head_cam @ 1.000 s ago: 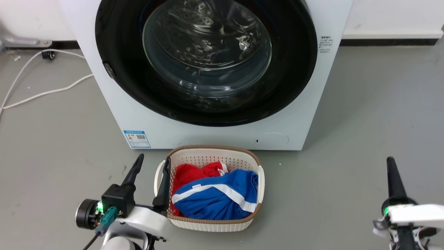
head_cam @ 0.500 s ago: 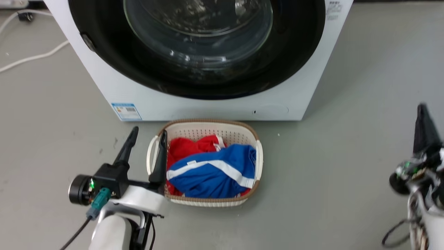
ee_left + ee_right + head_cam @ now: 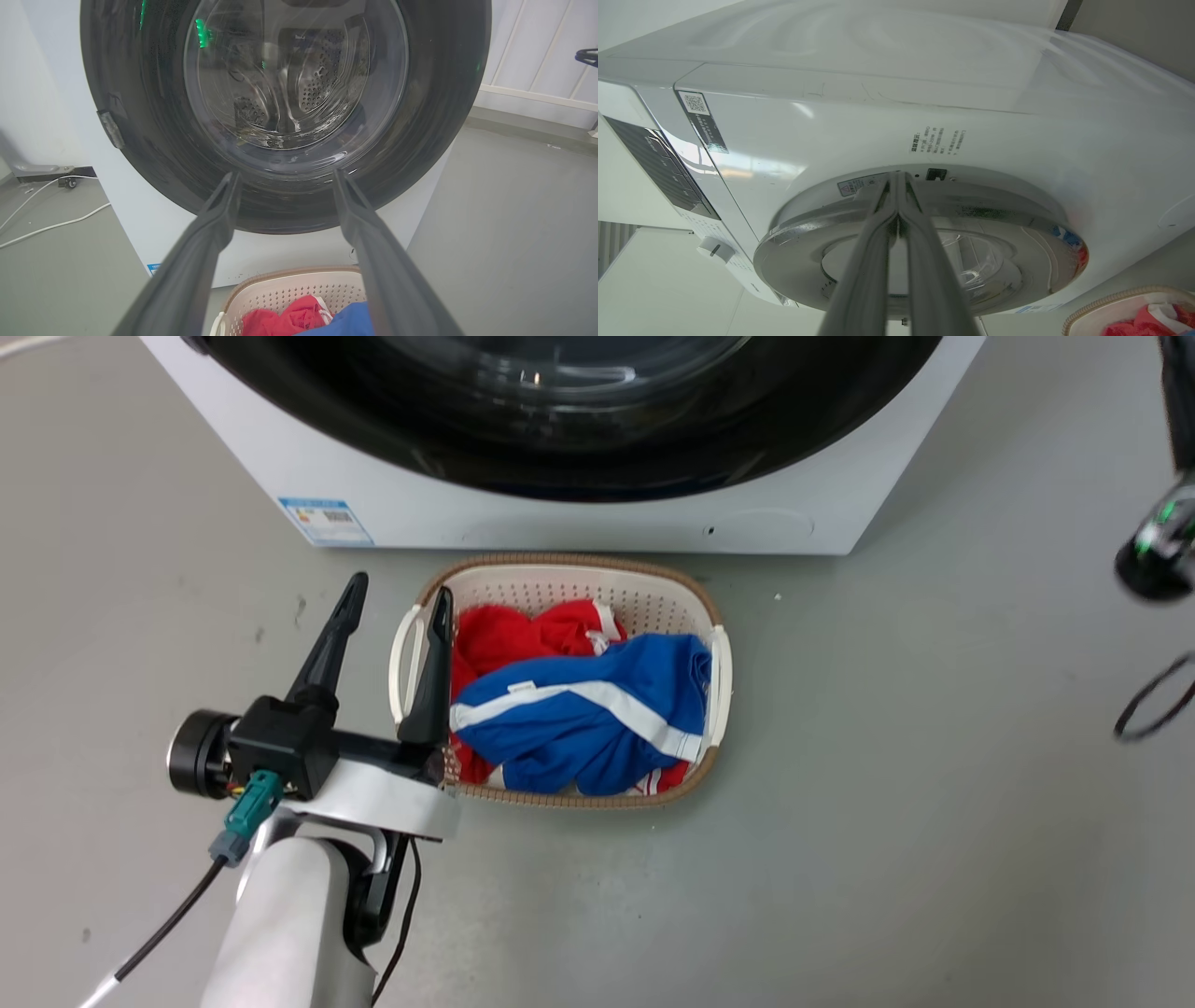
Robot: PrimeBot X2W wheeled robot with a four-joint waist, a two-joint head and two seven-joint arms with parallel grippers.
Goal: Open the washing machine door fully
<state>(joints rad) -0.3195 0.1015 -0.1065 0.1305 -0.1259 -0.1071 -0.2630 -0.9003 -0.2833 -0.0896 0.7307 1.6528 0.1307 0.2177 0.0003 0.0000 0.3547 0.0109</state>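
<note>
Right pincer (image 3: 898,176) closed beside door (image 3: 798,242) rim.

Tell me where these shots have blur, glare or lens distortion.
Right wrist view: motion smear across the washing machine top, and the right gripper looks soft; left wrist view: green reflections on the washing machine door glass, its black ring streaked, edges bowed by the wide lens; head view: laundry basket sharp, the right arm's wrist blurred at the right edge.
</note>
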